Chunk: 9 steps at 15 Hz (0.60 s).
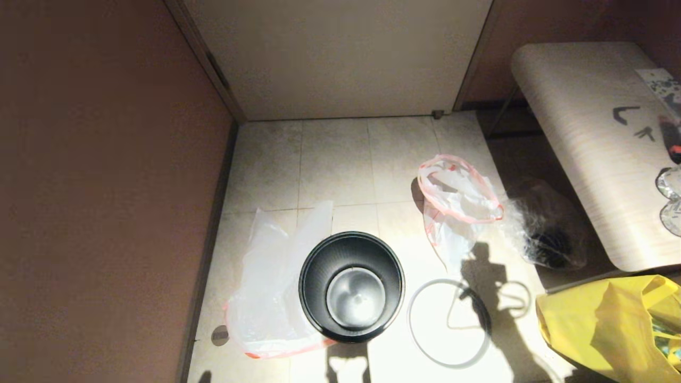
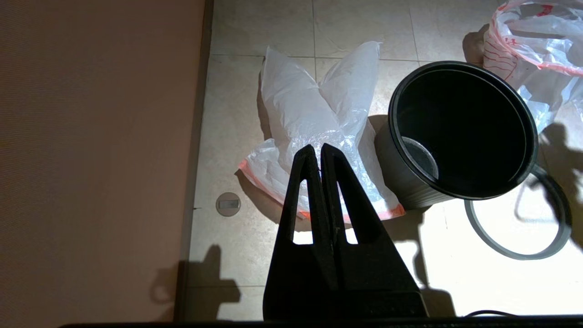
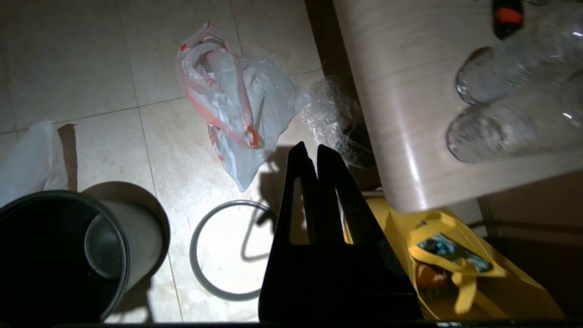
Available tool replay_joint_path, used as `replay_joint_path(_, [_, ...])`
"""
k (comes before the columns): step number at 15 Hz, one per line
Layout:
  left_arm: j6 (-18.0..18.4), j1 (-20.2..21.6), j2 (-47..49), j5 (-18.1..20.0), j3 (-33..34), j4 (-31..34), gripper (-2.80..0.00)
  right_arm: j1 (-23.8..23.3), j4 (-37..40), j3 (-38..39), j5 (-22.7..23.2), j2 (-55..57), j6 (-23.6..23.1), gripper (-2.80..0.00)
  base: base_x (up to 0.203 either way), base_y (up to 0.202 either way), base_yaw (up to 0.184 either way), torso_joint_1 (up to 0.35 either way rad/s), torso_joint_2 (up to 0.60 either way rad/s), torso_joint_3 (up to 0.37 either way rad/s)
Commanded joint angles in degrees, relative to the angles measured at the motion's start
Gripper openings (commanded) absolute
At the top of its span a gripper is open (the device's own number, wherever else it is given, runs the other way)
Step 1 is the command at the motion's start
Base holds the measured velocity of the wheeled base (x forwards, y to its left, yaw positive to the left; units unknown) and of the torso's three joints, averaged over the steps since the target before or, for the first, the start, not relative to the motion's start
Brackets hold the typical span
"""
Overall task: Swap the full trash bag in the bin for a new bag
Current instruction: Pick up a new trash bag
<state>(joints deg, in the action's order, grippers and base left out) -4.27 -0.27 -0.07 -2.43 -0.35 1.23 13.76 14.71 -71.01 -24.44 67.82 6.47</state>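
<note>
Hovering right end effector, closed, empty

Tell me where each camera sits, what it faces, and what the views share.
Head: high, looking down at the bin; no robot body visible, only shadows.
Left wrist: behind the shut left gripper, facing the new bag.
Right wrist: behind the shut right gripper, facing the full trash bag and table.
Shared: bin, both bags, grey hoop.

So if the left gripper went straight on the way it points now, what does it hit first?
Most likely the new bag lying flat on the floor: the shut left gripper points right at it. The bin stands off to one side.
</note>
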Motion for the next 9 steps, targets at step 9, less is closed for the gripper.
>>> replay_joint_path(9, [-0.04, 0.00, 0.07, -0.04, 0.00, 0.00, -2.80, -0.59, 15.34, 11.02, 8.10, -38.13, 0.30, -2.80, 0.000, 0.000, 0.000, 0.000, 0.00, 0.000])
